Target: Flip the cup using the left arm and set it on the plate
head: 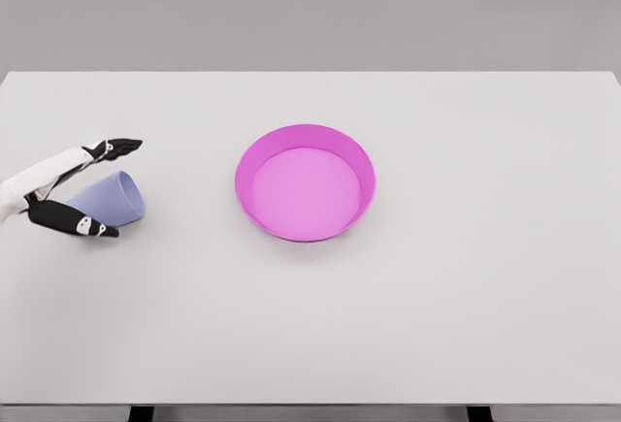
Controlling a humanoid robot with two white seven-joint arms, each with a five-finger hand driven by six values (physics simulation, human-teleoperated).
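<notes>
A pale grey desk (pixel 408 325) fills the view below a plain grey wall (pixel 310 10). The magenta plate (pixel 305 182) sits mid-desk. Near the left edge, the lavender cup (pixel 114 200) lies tipped, between the open fingers of the left hand (pixel 73 189).

The plate (pixel 305 182) looks like smooth, slightly translucent plastic. The cup (pixel 109 200) seems matt, perhaps plastic. The surface (pixel 388 325) is matt.
</notes>
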